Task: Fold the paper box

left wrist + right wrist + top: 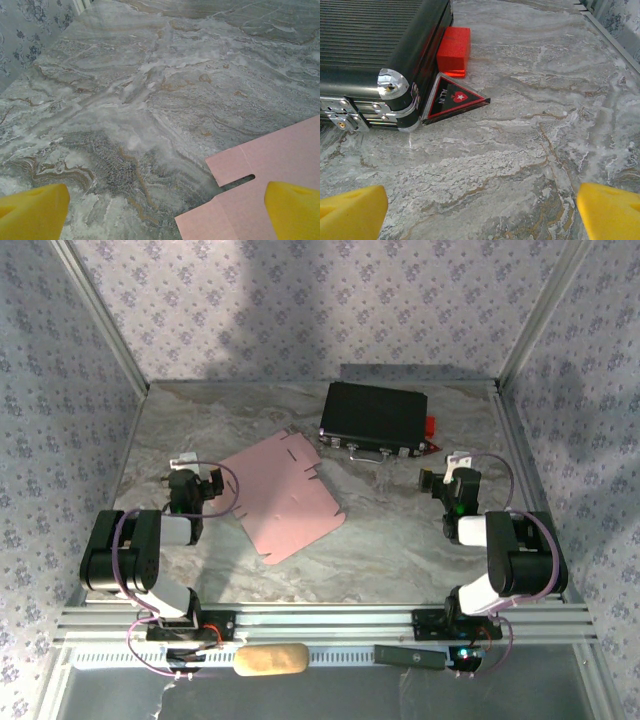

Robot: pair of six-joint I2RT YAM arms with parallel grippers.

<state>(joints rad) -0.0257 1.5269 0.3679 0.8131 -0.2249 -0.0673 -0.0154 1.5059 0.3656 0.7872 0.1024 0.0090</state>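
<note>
- Top external view: The paper box (282, 495) lies flat and unfolded, pink face up, on the table (400, 540). It sits left of centre, near the front-left corner of the black case (375, 420). The left gripper (192, 474) stands just beside the sheet's left edge. The right gripper (447, 476) is well apart from the sheet, near the case's right end. Both pincers are spread wide and hold nothing.
- Left wrist view: The left gripper (164, 216) shows its yellow fingers (35, 210) far apart. The paper box (272, 160) enters at lower right, with a cut slit and a tab corner close to the right finger. No fold is made yet. Thin card lying flush offers little to pinch, so the likely best approach is a low one at the tab edge. One finger should be worked under the tab before the pincer closes.
- Right wrist view: The right gripper (480, 214) is wide and empty above bare table. Ahead lie the case corner, a red block (454, 50) and a triangular marker (452, 100). To steady the sheet, this arm would probably need to cross leftward, clear of the case.
- Surface and room: The tabletop is smooth with marble veining, so the card may slide. The floral-papered walls (200, 300) enclose three sides.
</note>
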